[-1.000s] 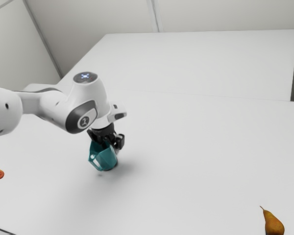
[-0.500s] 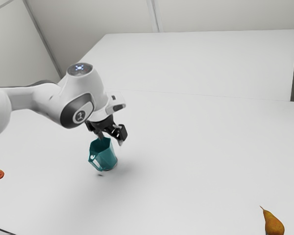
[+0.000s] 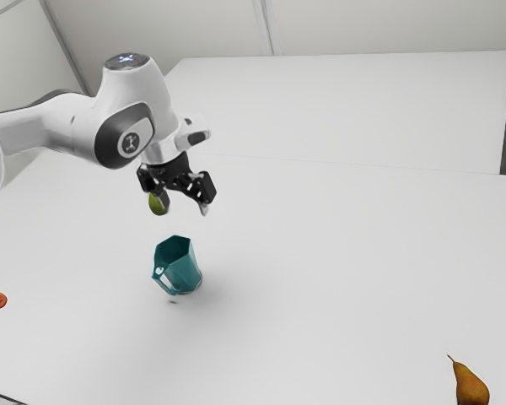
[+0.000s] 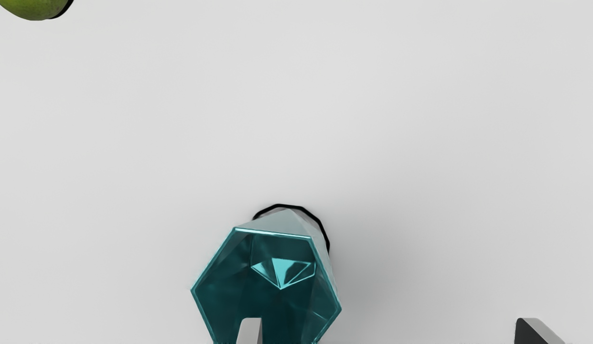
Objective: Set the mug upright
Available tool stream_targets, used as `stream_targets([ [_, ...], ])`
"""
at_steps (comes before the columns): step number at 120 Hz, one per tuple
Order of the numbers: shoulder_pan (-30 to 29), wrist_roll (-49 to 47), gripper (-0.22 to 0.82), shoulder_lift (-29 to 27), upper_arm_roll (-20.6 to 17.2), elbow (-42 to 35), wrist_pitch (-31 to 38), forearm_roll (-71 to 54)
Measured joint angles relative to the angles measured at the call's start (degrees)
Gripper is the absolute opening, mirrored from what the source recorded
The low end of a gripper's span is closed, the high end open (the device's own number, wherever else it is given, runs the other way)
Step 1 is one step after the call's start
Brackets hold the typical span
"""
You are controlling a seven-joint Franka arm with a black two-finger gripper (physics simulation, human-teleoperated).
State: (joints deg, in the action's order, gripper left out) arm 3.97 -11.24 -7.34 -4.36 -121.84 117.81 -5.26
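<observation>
Mug (image 3: pixel 179 268) stands mouth up on the table (image 3: pixel 337 278); gripper (image 3: pixel 184 206) hangs above — jaws apart.

Fingers (image 3: pixel 207 187): risen, now well above mug (image 3: pixel 180 272) | green fruit (image 3: pixel 155 206): uncovered in exterior view

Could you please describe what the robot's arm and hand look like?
The arm is white and rounded, with a dark grey panel bearing a round emblem and a dark disc with bluish-white lights on top. The hand is black, with two fingers ending in pale grey tips.
</observation>
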Motion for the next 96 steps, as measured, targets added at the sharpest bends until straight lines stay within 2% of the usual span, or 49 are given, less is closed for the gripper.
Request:
stream_targets([
  [54,-1.55,0.15,0.58,6.23,-1.00,17.62,-17.05,0.71],
  [96,-2.34,0.27,0.58,6.81,-1.00,27.24,-26.14,0.78],
])
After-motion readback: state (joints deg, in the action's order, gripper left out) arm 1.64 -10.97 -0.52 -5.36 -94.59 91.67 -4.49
